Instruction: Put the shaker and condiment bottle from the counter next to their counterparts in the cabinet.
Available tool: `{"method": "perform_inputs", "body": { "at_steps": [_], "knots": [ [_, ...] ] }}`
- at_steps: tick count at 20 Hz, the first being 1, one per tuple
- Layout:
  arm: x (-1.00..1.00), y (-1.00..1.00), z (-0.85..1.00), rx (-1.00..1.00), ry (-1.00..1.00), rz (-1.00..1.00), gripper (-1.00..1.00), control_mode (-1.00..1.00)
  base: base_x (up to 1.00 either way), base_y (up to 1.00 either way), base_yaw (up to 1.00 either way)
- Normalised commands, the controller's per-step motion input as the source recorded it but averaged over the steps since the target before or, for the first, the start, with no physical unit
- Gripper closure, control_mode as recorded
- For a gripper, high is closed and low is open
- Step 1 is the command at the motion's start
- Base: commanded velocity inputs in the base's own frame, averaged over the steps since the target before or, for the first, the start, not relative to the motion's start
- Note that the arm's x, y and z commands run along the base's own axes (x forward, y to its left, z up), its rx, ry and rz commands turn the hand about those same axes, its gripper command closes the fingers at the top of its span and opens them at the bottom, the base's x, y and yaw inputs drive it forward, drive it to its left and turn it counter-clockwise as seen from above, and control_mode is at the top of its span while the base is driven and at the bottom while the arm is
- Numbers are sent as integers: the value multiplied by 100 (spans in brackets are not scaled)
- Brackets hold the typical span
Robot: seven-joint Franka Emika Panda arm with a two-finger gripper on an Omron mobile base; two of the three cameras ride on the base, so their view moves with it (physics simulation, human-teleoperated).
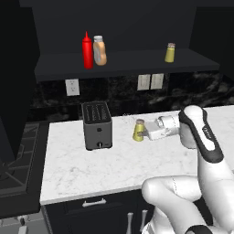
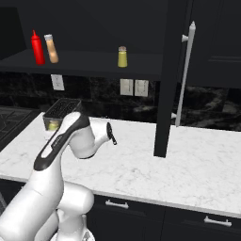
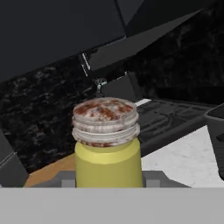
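The small yellow-olive shaker (image 1: pixel 139 130) with a brownish cap stands upright low over the white marbled counter (image 1: pixel 114 164), just right of the toaster. My gripper (image 1: pixel 143 133) reaches it from the right and is shut on its body. In the hand view the shaker (image 3: pixel 107 146) sits between my fingertips. On the dark cabinet shelf (image 1: pixel 132 61) the orange-tan condiment bottle (image 1: pixel 99 50) stands right beside the red squeeze bottle (image 1: pixel 87 50). The twin shaker (image 1: pixel 170 53) stands alone further right on that shelf. I cannot tell whether the held shaker touches the counter.
A dark toaster (image 1: pixel 96 124) stands on the counter left of the shaker. A stove (image 1: pixel 13 155) lies beyond the counter's left end. A dark cabinet panel (image 2: pixel 164 80) with a long silver handle (image 2: pixel 185 75) comes down to the counter on the right. Drawers (image 1: pixel 93 203) sit below.
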Motion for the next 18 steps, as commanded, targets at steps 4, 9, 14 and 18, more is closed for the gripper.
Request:
{"method": "perform_inputs", "body": {
  "at_steps": [4,9,14,18],
  "knots": [
    [0,-7,90,-10,25,-41,100,-100,0,0,0],
    [0,-20,78,-12,22,-40,100,-100,0,0,0],
    [0,-44,66,-16,19,-40,100,-100,0,0,0],
    [0,-51,56,-20,12,-39,100,-100,0,0,0]
  ]
}}
